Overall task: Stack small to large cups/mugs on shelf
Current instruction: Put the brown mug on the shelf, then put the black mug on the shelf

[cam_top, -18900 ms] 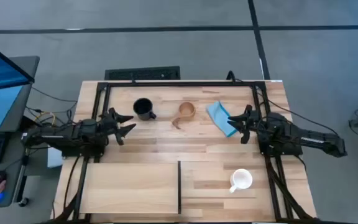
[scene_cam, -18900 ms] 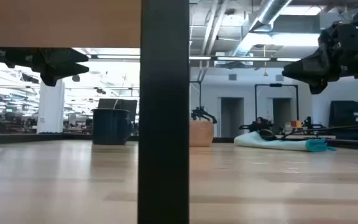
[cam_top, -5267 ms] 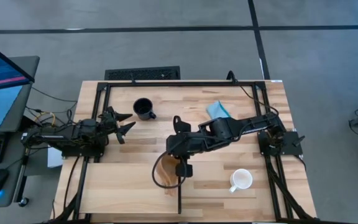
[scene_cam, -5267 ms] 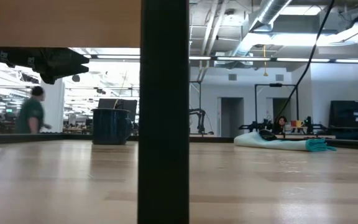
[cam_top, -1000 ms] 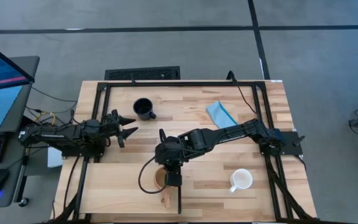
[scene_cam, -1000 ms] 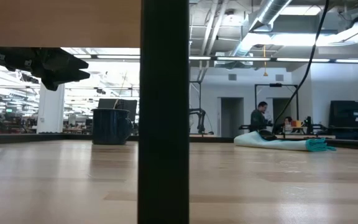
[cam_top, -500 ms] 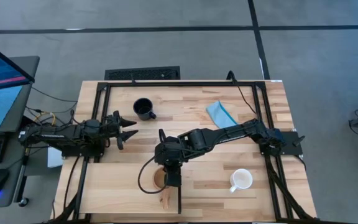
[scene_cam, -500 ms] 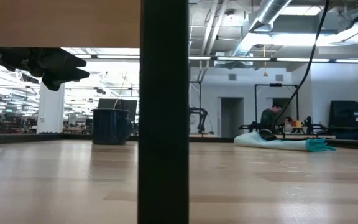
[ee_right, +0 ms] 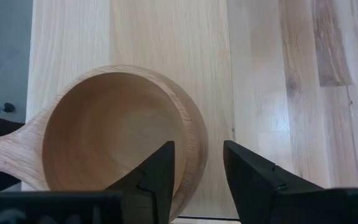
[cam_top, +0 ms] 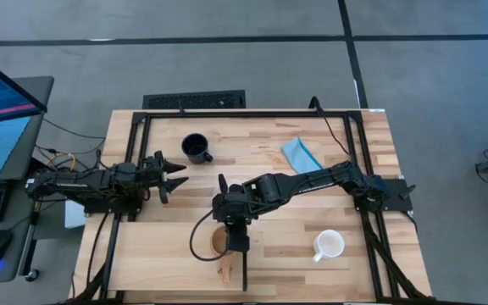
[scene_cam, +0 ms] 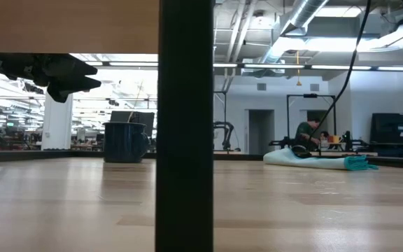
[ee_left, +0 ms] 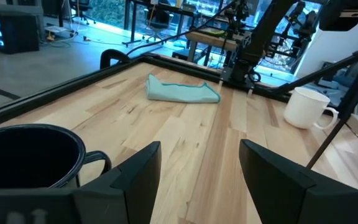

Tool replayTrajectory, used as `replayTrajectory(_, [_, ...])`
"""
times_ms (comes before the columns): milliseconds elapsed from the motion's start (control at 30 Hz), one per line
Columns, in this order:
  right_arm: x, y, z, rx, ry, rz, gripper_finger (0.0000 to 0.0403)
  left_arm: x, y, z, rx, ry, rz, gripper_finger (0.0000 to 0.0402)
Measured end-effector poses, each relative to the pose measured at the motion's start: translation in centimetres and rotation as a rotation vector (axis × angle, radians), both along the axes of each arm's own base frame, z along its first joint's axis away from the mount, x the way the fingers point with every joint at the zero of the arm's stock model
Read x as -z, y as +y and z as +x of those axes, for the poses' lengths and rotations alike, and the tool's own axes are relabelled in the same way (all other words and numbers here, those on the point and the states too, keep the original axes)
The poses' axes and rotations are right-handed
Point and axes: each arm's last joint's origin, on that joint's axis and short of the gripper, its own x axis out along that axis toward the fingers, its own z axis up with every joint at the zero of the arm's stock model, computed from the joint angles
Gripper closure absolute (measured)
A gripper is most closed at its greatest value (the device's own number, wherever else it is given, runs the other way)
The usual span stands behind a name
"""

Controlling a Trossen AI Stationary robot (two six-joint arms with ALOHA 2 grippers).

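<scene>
So 1 of 3 is basically done: the right gripper (cam_top: 235, 241), fingers parted around the wooden cup's (cam_top: 219, 241) rim on the shelf (cam_top: 159, 250), while the black mug (cam_top: 195, 147), the white mug (cam_top: 329, 245) and the open, empty left gripper (cam_top: 176, 174) wait.

Black mug (cam_top: 195, 147) — white mug (cam_top: 329, 245)

Overhead, straight down on everything. Table-level, across toward the room. Right wrist close above the small tan wooden cup (ee_right: 120, 134), shared overhead (cam_top: 219, 243); left wrist facing the right arm.
</scene>
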Motion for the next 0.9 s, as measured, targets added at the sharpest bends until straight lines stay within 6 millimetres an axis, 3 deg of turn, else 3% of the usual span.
replayTrajectory(300, [-0.05,0.06,0.07,-0.004,-0.011,0.000,0.0241,0.00,0.00,0.00,-0.001,-0.001,-0.002,0.0193])
replayTrajectory(900, [-0.54,-0.10,-0.08,0.007,-0.023,0.011,0.0174,-0.01,0.00,0.00,0.000,-0.001,-0.002,0.0193])
